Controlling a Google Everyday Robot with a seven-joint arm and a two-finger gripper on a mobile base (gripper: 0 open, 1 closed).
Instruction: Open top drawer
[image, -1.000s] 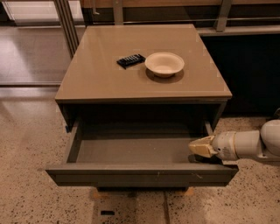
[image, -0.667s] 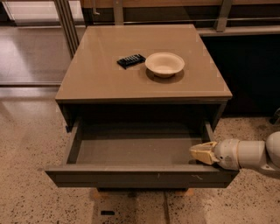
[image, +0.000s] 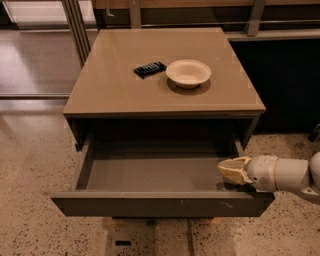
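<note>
Markings: small black flat thing (image: 150, 69) on the table top (image: 120, 97), ribbed or keyed across its face; any writing on it is too small to read. Pale scratch marks (image: 226, 203) on the drawer front, right of centre; they are scuffs, not letters. Containers: a bowl (image: 188, 73), pale cream, round and shallow, stands upright on the table top right of centre, just beside the black thing and apart from it. Its inside shows only the same cream surface. The top drawer (image: 150, 176) is directly under the table top and stands well out toward the camera, open. Its dark grey handleless front is nearest the lens, with low side walls and a shallow flat grey floor. Bare floor shows across its left and middle; the back of it lies in shadow under the top. My gripper (image: 222, 169) comes in from the right, low, and lies inside the drawer at its right front corner, just behind the front panel and near the right wall. My fingers (image: 235, 172) are pale yellow and pressed together into one blunt wedge pointing left, with nothing seen pinched between them. I cannot tell whether the wedge touches the front panel or the drawer floor. My arm (image: 280, 173), white and rounded, crosses over the drawer's right wall and runs off the right edge. Speckled stone floor (image: 30, 165) lies around the table.
</note>
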